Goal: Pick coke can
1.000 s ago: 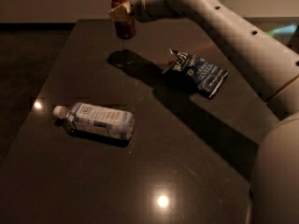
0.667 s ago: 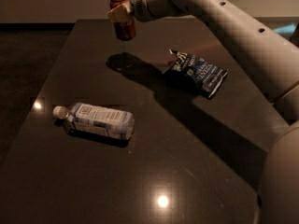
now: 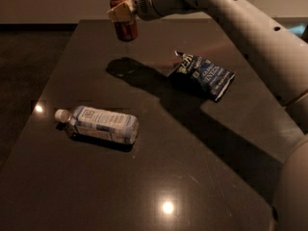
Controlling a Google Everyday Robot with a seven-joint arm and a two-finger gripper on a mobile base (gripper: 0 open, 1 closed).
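The coke can (image 3: 124, 27), red with a silver top, hangs in the air above the far part of the dark table (image 3: 159, 167), tilted a little. My gripper (image 3: 121, 12) is shut on the coke can near its top, with a tan finger pad (image 3: 120, 12) across its side. The white arm reaches in from the right. The can's shadow lies on the table below it.
A clear plastic water bottle (image 3: 98, 124) with a white cap lies on its side at the table's left. A dark blue snack bag (image 3: 204, 75) lies at the right, under the arm. The table's left edge drops to a dark floor.
The gripper with the coke can has risen slightly; the can stays held above the table. The bottle and the bag have not moved.
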